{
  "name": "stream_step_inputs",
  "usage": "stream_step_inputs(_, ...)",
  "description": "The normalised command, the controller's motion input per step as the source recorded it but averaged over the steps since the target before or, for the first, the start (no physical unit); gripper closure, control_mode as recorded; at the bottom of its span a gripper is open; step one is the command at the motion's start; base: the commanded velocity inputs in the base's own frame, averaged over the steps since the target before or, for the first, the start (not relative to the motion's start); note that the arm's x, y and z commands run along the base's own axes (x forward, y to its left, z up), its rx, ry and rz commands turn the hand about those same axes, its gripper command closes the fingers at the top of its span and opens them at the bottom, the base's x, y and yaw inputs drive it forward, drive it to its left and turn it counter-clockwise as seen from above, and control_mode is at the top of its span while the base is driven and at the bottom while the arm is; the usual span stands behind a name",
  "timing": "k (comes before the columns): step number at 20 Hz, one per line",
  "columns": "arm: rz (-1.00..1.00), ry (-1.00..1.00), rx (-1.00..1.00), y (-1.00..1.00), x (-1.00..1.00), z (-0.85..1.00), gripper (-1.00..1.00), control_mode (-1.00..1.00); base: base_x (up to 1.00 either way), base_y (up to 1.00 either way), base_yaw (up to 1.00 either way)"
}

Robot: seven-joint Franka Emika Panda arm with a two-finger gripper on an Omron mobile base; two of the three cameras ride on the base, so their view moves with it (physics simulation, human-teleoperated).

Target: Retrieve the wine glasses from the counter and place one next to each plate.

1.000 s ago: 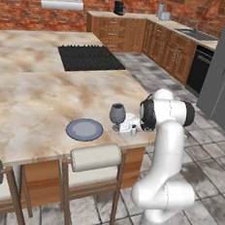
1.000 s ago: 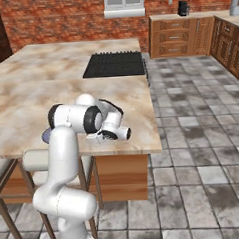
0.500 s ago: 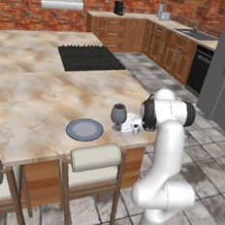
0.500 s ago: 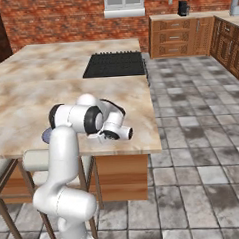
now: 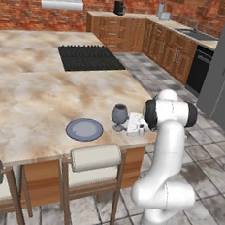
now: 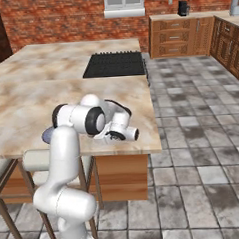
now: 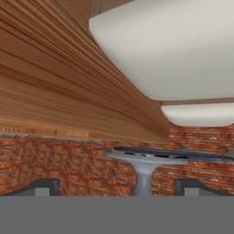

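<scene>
now the plate (image 5: 84,130) lies on the marbled top (image 5: 33,97), and just right of it the wine glass (image 5: 119,114) stands upright on its foot. right again, the gripper (image 5: 134,127) sits spread wide, jaws either side of the stem, grasping nothing. best to back straight out, level, so neither finger clips the foot.
</scene>
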Motion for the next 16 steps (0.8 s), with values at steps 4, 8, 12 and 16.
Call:
stream_step_inputs(4, -0.03, 0.00, 0.01, -0.27, -0.09, 0.03, -1.00, -1.00, 0.00, 0.00, 0.00)
stream_step_inputs(8, -0.03, -0.06, 0.08, -0.24, -0.65, 0.47, -1.00, -1.00, 0.00, 0.00, 0.00)
stream_step_inputs(12, -0.04, -0.07, 0.09, -0.09, -0.76, 0.76, -1.00, -1.00, 0.00, 0.00, 0.00)
stream_step_inputs(16, -0.01, -0.06, 0.07, 0.00, -0.60, 0.99, -1.00, -1.00, 0.00, 0.00, 0.00)
